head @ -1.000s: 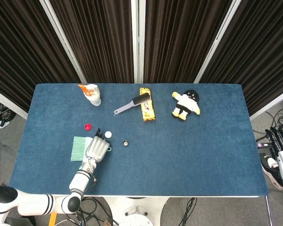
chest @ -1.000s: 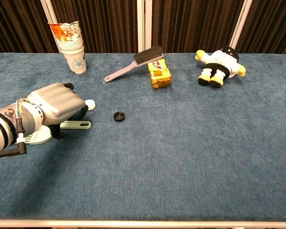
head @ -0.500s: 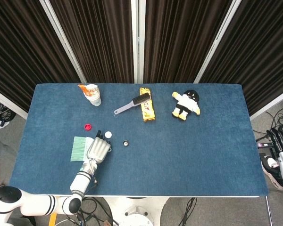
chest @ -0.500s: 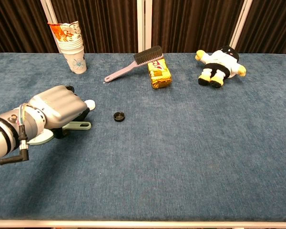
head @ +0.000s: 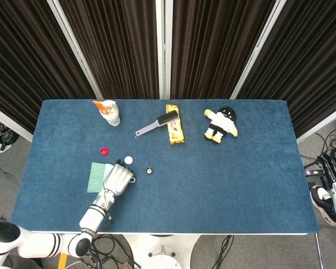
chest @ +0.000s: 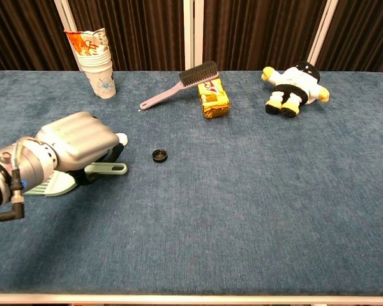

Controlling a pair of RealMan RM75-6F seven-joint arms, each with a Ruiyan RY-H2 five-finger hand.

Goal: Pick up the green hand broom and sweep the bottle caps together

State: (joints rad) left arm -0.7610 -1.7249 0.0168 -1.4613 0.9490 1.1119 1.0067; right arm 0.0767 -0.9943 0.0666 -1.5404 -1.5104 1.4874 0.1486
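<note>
Left hand (head: pixel 117 178) lies palm-down over the green hand broom (chest: pixel 83 175), fingers curled around its handle. White cap (head: pixel 128 160) and black cap (chest: pixel 159 155) lie just beyond its fingertips.

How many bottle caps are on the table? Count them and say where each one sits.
3. Red cap lies beyond the green hand broom; white cap just past the left hand; black cap right of it. The hand may hide more.
</note>
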